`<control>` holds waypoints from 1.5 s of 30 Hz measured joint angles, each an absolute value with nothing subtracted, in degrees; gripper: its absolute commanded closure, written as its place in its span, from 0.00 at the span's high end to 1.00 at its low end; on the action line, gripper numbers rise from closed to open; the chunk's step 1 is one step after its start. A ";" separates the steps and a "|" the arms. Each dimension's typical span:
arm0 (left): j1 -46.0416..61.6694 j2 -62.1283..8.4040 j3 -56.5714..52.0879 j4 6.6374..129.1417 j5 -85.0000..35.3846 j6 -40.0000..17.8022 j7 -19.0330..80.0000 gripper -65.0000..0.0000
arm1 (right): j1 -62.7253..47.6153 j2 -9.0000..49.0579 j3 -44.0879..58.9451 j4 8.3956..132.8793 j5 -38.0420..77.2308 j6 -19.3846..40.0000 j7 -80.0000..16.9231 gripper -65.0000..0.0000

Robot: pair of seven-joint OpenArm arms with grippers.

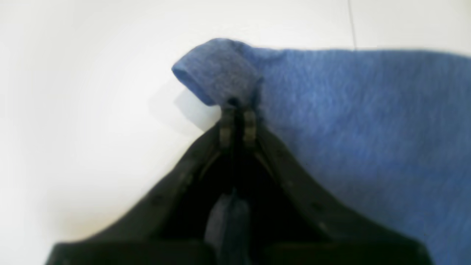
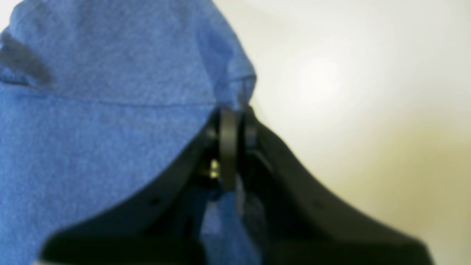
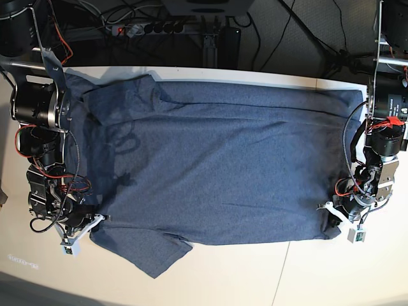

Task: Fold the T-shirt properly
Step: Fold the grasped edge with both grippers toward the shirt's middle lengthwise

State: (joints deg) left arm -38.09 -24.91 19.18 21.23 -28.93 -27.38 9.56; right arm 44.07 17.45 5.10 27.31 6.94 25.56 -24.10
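Observation:
The blue-grey T-shirt (image 3: 217, 159) lies spread plain side up across the white table (image 3: 255, 280), with one sleeve (image 3: 150, 255) at the near left. My left gripper (image 3: 333, 220) is at the shirt's near right corner, shut on a fold of the hem (image 1: 217, 71); cloth runs between its fingers (image 1: 237, 121). My right gripper (image 3: 95, 222) is at the shirt's near left edge, shut on the cloth (image 2: 73, 121), which also passes between its fingers (image 2: 235, 125). No lettering shows on the shirt.
Both arms stand at the table's left (image 3: 38, 108) and right (image 3: 382, 108) edges. Cables and a power strip (image 3: 146, 29) lie behind the table's far edge. Bare white tabletop runs along the front, below the shirt.

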 measured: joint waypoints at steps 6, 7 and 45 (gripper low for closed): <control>-37.95 -25.76 21.58 21.23 -29.74 -28.25 8.12 0.00 | 43.68 17.50 5.10 27.66 7.03 25.61 -24.08 0.00; -37.93 -25.78 21.58 21.23 -30.72 -28.34 8.16 0.00 | 43.44 17.58 5.08 27.92 7.16 25.69 -24.05 0.00; -33.98 -37.98 21.78 31.40 -58.28 -38.81 28.99 0.00 | 17.37 28.42 4.69 67.70 24.77 25.82 -31.77 0.00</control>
